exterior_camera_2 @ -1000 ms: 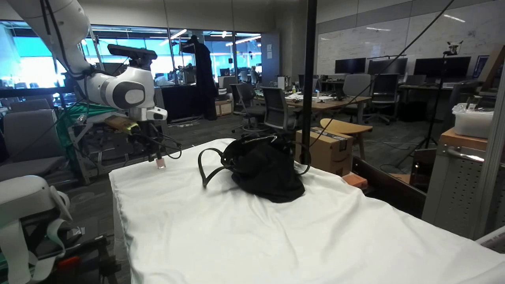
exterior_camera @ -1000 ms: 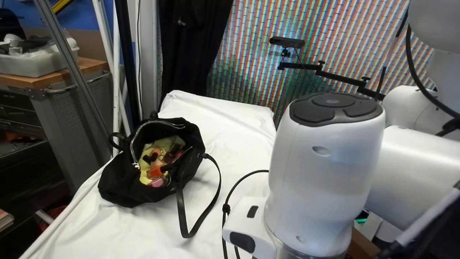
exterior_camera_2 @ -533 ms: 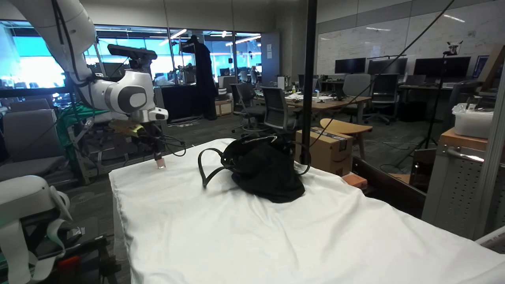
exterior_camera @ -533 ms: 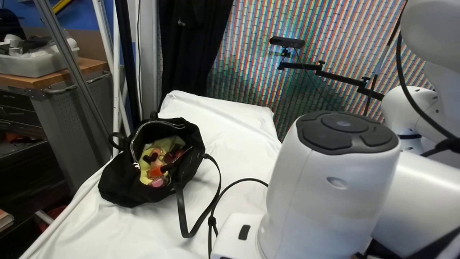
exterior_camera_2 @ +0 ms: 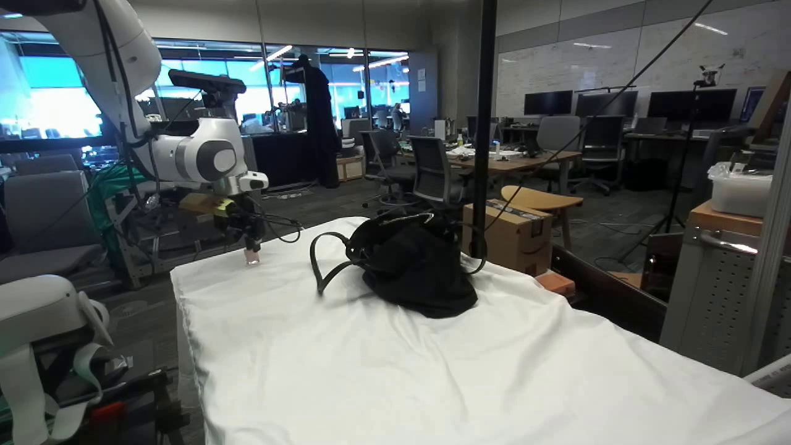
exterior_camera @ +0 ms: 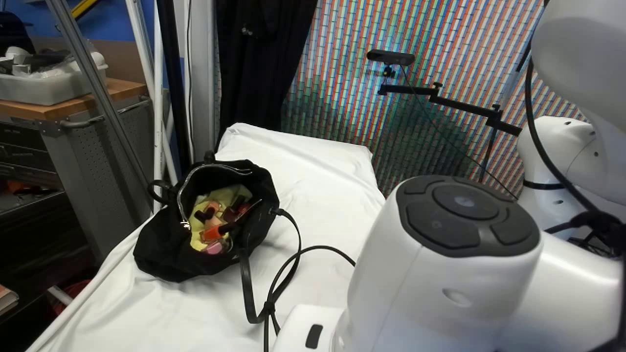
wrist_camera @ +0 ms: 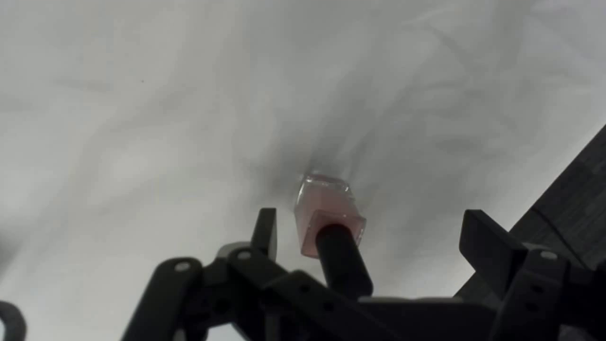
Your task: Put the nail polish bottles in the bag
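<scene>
A soft black bag [exterior_camera: 164,252] sits open-mouthed on a white-clothed tabletop [exterior_camera_2: 346,364]; in its yellow-green inside, several small nail polish bottles [exterior_camera: 213,233], among them orange, pink and dark red ones, already lie jumbled together. They overlap, so an exact count cannot be made. One black-capped, pale pink bottle [wrist_camera: 326,206] is outside, standing upright near the tabletop's edge, well apart from the bag. The robot's tool [wrist_camera: 371,230] sits low around this bottle, its fingers [wrist_camera: 490,244] spread wide on either side and gripping nothing; in the wrist view there is a gap on both sides, narrower towards one finger. The grasp itself is not yet made. The task looks nearly finished: this is the only loose bottle that shows, though the robot's arm [exterior_camera: 440,303] hides part of the tabletop in an exterior view, so others cannot be ruled out. What seems left is to close on the bottle, lift it clear, carry it over to the bag and let it go through the open mouth, onto the pile already there.
</scene>
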Motion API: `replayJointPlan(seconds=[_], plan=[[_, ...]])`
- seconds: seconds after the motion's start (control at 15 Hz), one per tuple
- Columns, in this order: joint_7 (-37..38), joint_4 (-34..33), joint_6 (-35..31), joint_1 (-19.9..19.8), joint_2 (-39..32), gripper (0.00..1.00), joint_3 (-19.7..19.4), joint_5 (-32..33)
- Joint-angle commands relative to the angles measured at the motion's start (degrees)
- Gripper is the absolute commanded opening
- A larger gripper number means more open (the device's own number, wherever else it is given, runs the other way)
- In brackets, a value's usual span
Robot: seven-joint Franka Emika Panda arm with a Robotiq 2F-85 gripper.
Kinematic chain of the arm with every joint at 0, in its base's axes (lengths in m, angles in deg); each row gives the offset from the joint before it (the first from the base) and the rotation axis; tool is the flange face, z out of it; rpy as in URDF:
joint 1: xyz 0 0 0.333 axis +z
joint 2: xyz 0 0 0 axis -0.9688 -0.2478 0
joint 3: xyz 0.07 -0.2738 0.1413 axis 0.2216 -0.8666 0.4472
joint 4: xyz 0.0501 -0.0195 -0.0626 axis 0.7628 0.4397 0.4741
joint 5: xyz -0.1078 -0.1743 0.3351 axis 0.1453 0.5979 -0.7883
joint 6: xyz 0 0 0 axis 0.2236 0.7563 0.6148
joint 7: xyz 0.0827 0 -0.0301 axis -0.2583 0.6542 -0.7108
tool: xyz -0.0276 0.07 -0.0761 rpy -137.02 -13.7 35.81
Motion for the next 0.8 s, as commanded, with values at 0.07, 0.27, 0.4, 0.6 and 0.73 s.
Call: replayJointPlan(seconds=[0.07,0.27,0.4,0.6,0.73], plan=[[5.9,-3.53,0.2,5.25,-2.94,1.0,-5.16,8.26],[6.7,-5.21,1.45,6.93,-4.79,1.0,-6.32,9.55],[6.69,-6.16,1.92,7.88,-5.59,1.0,-6.91,9.76],[6.63,-7.2,3.7,8.74,-5.83,1.0,-7.4,9.46],[6.51,-7.65,5.58,8.9,-5.67,0.93,-7.38,9.2]])
